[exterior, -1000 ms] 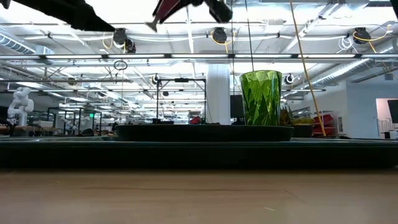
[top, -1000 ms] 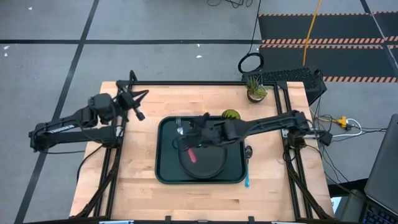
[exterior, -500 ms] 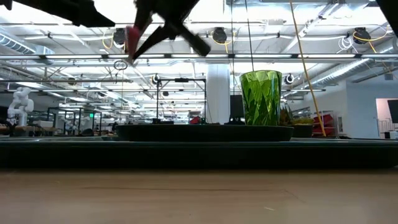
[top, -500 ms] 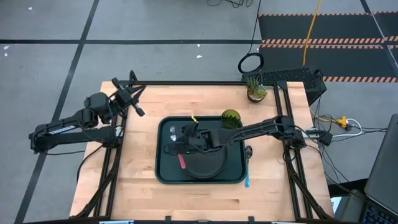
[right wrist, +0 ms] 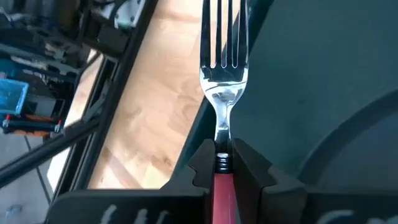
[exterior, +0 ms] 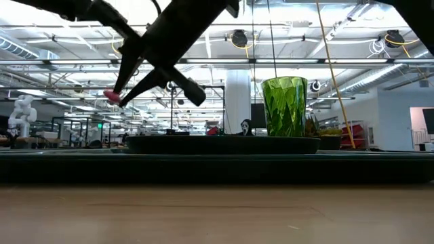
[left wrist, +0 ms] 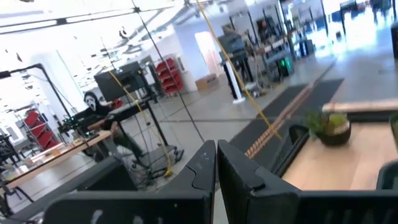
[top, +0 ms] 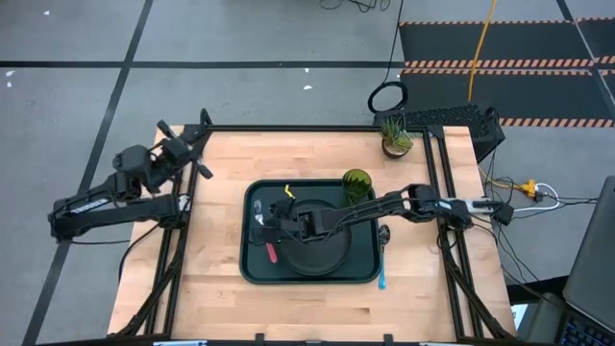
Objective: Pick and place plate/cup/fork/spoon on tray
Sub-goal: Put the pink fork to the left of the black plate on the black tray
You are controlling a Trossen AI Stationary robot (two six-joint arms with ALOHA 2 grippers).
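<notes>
**Setting the fork down beside the plate**

My right end effector (right wrist: pixel 221 163) was clamped on the fork (right wrist: pixel 222 74) at the neck, over the tray (top: pixel 252 269) strip left of the plate (top: pixel 322 255). I judged it best to lower until the fork lay flat there, then release. Cup (top: pixel 356 182) stood on the tray's far corner; spoon (top: pixel 382 267) lay on the counter (top: pixel 216 288). My left end effector (left wrist: pixel 216 163) waited closed and empty.
</notes>
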